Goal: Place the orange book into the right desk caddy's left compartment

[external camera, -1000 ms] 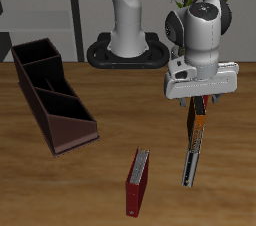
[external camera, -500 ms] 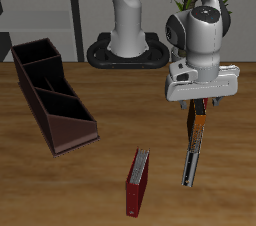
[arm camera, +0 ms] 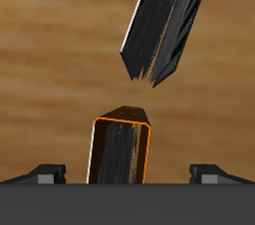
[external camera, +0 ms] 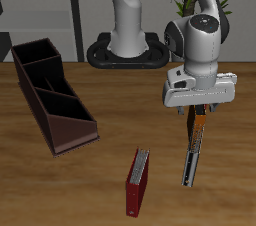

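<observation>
orange book [external camera: 195, 150] orange-edged, dark face; right desk caddy [external camera: 52, 94] maroon-brown

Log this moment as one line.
pincer open, straddling orange book | book not gripped | right desk caddy holds no book

1. Franka arm reaches forward from its base, wrist bent straight down
2. Gripper [external camera: 201, 113] points at the table, hanging above it
3. Fingers [arm camera: 44, 172] spread wide apart

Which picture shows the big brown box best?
The exterior view: the right desk caddy shows whole there, with its dividers. The wrist view shows none of it, only the orange book, another dark book and table.
</observation>
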{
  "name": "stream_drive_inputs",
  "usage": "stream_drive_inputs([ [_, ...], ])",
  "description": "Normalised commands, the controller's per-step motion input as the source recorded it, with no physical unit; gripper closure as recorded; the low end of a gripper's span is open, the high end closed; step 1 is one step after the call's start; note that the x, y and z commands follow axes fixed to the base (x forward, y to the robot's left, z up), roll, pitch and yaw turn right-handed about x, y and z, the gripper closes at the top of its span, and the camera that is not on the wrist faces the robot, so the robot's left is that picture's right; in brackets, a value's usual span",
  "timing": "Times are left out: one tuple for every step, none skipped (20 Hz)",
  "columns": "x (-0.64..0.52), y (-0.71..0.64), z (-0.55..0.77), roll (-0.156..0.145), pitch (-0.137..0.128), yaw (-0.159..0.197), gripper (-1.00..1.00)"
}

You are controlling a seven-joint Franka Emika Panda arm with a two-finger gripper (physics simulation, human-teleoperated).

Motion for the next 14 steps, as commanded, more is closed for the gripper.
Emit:
stream_drive_inputs([
  [0.02, -0.17, 0.04, -0.069, -0.024, -0.013, 1.0],
  [0.02, -0.1, 0.0, 0.001, -0.013, -0.029, 1.0],
  [0.05, -0.13, 0.01, -0.016, 0.005, -0.042, 1.0],
  [0.02, -0.03, 0.0, 0.0, 0.0, 0.0, 1.0],
  [0.01, -0.05, -0.01, -0.001, 0.019, -0.019, 1.0],
  [0.05, -0.06, -0.01, 0.01, 0.004, -0.001, 1.0],
  [0.04, -0.04, -0.01, 0.009, -0.006, 0.002, 1.0],
  [-0.02, -0.08, 0.07, -0.005, -0.015, 0.003, 1.0],
  [0.01, -0.06, 0.09, 0.023, 0.004, -0.002, 1.0],
  [-0.02, -0.18, 0.23, -0.017, -0.029, -0.017, 1.0],
  [-0.01, -0.18, 0.27, 0.001, -0.066, 0.0, 1.0],
  [-0.07, -0.19, 0.32, 0.005, -0.063, 0.009, 1.0],
  [-0.08, -0.27, 0.31, -0.043, -0.033, -0.043, 1.0],
  [0.0, 0.0, 0.0, 0.0, 0.0, 0.0, 1.0],
])
